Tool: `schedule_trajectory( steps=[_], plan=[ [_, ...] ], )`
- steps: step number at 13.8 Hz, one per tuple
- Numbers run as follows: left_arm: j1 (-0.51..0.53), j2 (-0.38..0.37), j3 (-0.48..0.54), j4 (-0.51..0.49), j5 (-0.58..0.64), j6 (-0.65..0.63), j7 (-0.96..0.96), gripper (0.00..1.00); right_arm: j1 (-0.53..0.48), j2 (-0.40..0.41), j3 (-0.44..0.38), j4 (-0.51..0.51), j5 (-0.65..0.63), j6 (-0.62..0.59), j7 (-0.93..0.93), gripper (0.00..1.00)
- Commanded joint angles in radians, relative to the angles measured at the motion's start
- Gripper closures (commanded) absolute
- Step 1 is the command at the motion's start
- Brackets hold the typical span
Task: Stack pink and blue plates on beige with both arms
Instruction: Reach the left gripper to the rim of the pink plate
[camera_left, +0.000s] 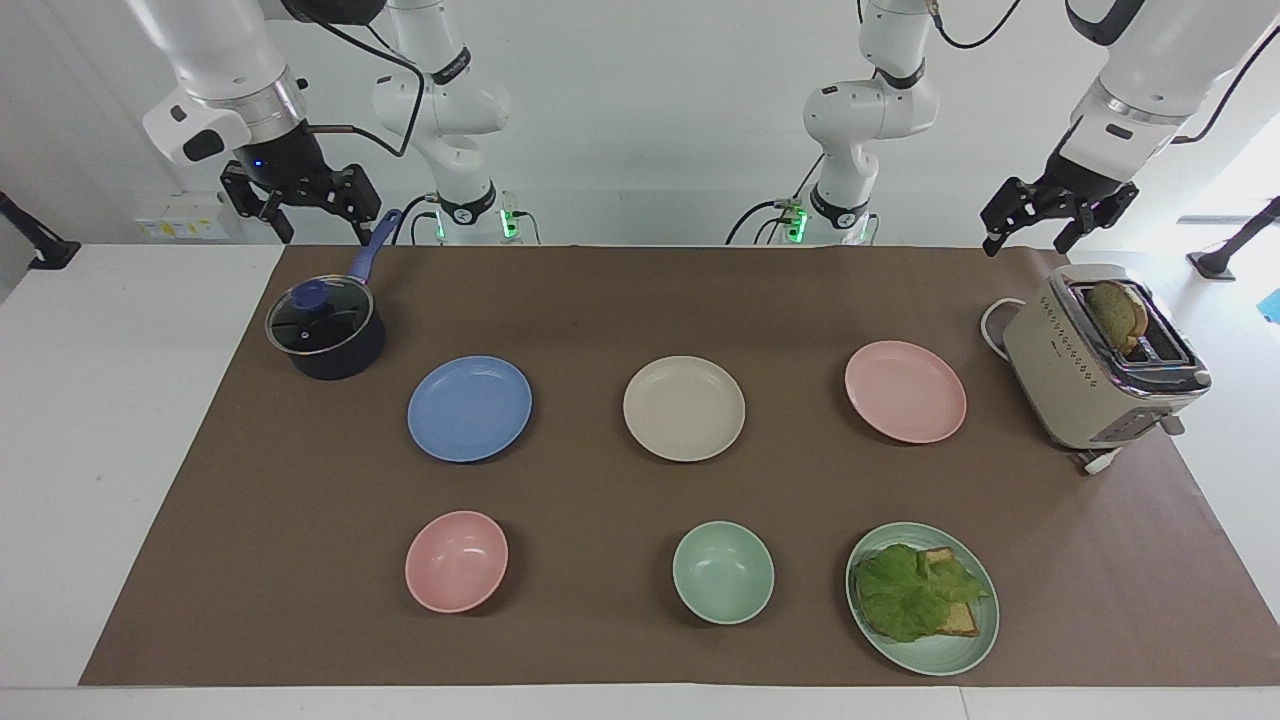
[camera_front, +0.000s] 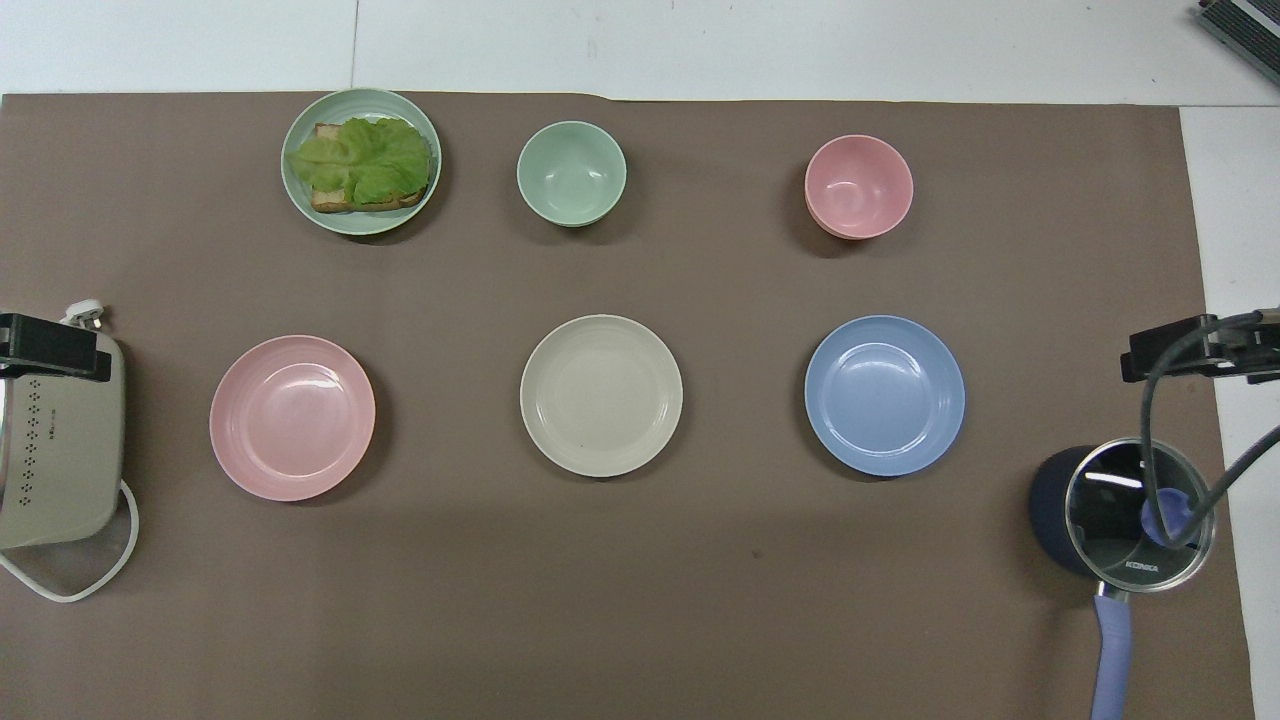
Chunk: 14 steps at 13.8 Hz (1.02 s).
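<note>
Between the pink plate (camera_left: 905, 391) and blue plate (camera_left: 469, 408) sits your beige plate (camera_left: 684, 408), so each arm gets one. Left gripper (camera_left: 1058, 228) over the toaster (camera_left: 1100, 365) and right gripper (camera_left: 300, 205) over the pot (camera_left: 325, 328) wait, fingers wide, empty.

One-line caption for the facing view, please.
Flat blue plate, cream-beige plate and pink plate lie apart, unstacked; left gripper and right gripper wait open.

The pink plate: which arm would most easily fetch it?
Probably the left: its open gripper hangs by the toaster, at the pink plate's end. The right gripper waits above the saucepan.
</note>
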Motion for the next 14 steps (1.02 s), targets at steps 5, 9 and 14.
schedule_trajectory(
  steps=[5,9,14],
  plan=[
    [0.0,-0.017,0.002,-0.138,0.016,0.048,0.009,0.0,-0.01,-0.025,0.003,-0.032,0.014,0.006,-0.028,0.0],
    [0.021,-0.048,0.005,-0.382,0.016,0.316,0.011,0.0,-0.01,-0.025,0.003,-0.034,0.014,0.006,-0.028,0.0],
    [0.077,0.054,0.007,-0.493,0.016,0.501,0.012,0.0,-0.01,-0.026,0.0,-0.034,0.014,0.006,-0.028,0.0]
  ],
)
